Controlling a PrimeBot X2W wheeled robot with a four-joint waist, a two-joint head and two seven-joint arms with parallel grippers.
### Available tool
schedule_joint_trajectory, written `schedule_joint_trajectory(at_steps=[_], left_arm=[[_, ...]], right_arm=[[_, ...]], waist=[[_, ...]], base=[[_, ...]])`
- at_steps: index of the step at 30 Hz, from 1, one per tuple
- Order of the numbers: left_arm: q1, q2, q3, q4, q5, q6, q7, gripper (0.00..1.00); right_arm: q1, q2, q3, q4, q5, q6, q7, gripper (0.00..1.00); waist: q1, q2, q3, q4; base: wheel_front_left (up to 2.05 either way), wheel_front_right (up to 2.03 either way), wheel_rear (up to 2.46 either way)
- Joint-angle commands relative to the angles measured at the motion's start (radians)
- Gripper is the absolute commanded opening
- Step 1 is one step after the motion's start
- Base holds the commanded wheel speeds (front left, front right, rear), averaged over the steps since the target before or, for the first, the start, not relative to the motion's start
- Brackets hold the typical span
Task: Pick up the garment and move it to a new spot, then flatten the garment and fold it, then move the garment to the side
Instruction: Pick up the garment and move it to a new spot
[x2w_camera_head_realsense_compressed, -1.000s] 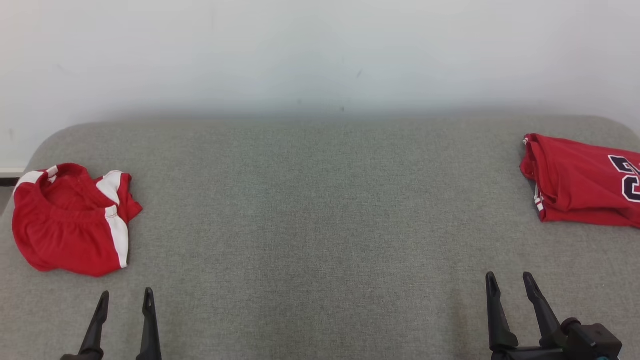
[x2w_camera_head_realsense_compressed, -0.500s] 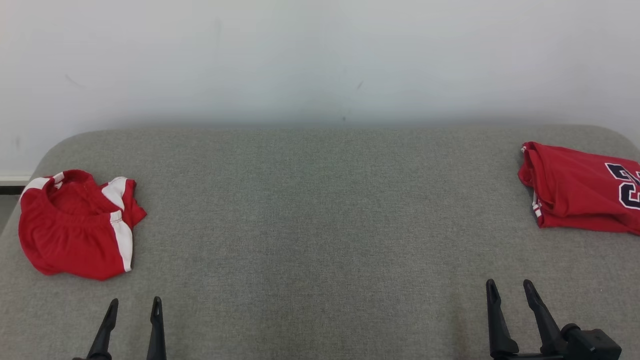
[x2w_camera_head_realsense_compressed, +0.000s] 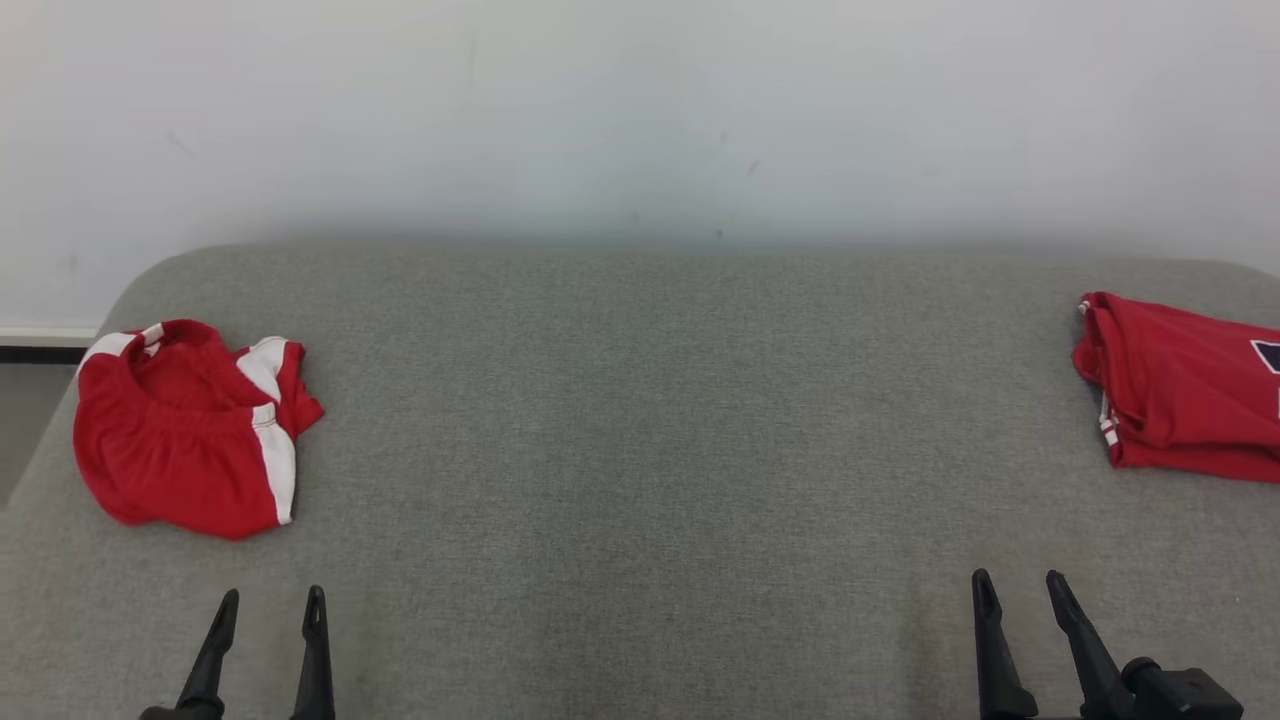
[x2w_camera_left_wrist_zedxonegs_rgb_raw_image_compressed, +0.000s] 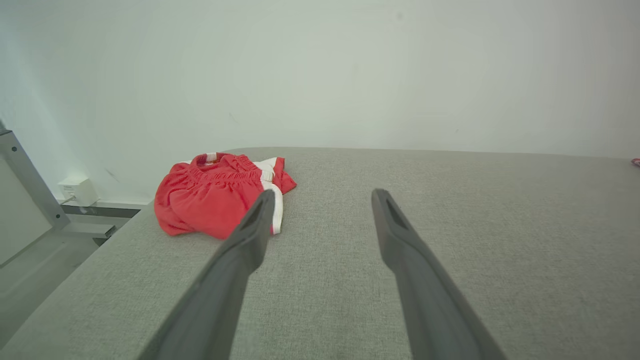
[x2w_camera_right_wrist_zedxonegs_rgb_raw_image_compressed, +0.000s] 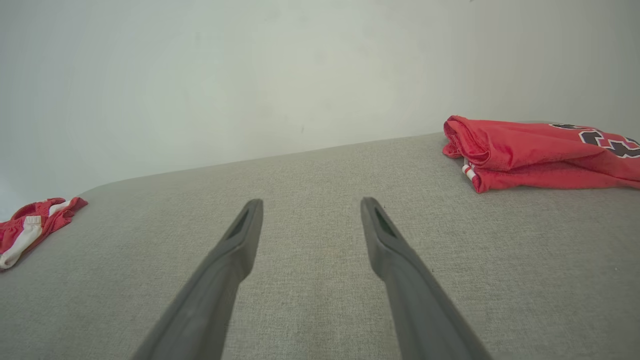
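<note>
head view, pad (x2w_camera_head_realsense_compressed: 640, 420), shorts (x2w_camera_head_realsense_compressed: 180, 450) at left edge, jersey (x2w_camera_head_realsense_compressed: 1180, 410) at right, left claw (x2w_camera_head_realsense_compressed: 272, 596) and right claw (x2w_camera_head_realsense_compressed: 1018, 578) spread

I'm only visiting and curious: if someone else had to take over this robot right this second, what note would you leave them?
Hands: the left hand and right hand are both open and empty, at the near side of the grey padded surface, touching no cloth.
Things: the red shorts with white side stripes lie bunched up at the left end. The red jersey lies at the right end, partly cut off in the head view.
Done: the jersey looks folded and set aside.
Left: probably the shorts. Pick them up, move them, flatten, fold, then put them to the side.
</note>
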Motion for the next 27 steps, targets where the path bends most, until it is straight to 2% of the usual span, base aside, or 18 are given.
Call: schedule_joint_trajectory(at_steps=[1, 10, 11, 20, 27], left_arm=[[-0.011, 0.003, -0.001, 0.001, -0.007, -0.001, -0.003, 1.00], [-0.024, 0.013, 0.001, 0.003, -0.016, 0.010, -0.003, 1.00], [-0.024, 0.013, 0.001, 0.003, -0.016, 0.010, -0.003, 1.00], [-0.036, 0.017, 0.009, 0.008, -0.030, 0.024, -0.003, 1.00], [-0.027, 0.011, 0.020, 0.006, -0.042, 0.035, -0.003, 1.00]], right_arm=[[0.003, 0.002, -0.002, -0.001, 0.007, 0.000, -0.001, 1.00], [-0.004, 0.002, -0.006, 0.005, 0.020, 0.000, -0.010, 1.00], [-0.004, 0.002, -0.006, 0.005, 0.020, 0.000, -0.010, 1.00], [-0.020, 0.002, 0.007, 0.017, 0.022, 0.000, -0.014, 1.00], [-0.035, 0.002, 0.016, 0.020, 0.013, 0.000, -0.009, 1.00]], waist=[[0.0000, 0.0000, 0.008, 0.033], [0.0000, 0.0000, 0.038, 0.187], [0.0000, 0.0000, 0.038, 0.187], [0.0000, 0.0000, 0.058, 0.356], [0.0000, 0.0000, 0.066, 0.452]], base=[[0.00, 0.00, 0.00], [0.00, 0.00, 0.00], [0.00, 0.00, 0.00], [0.00, 0.00, 0.00], [0.00, 0.00, 0.00]])
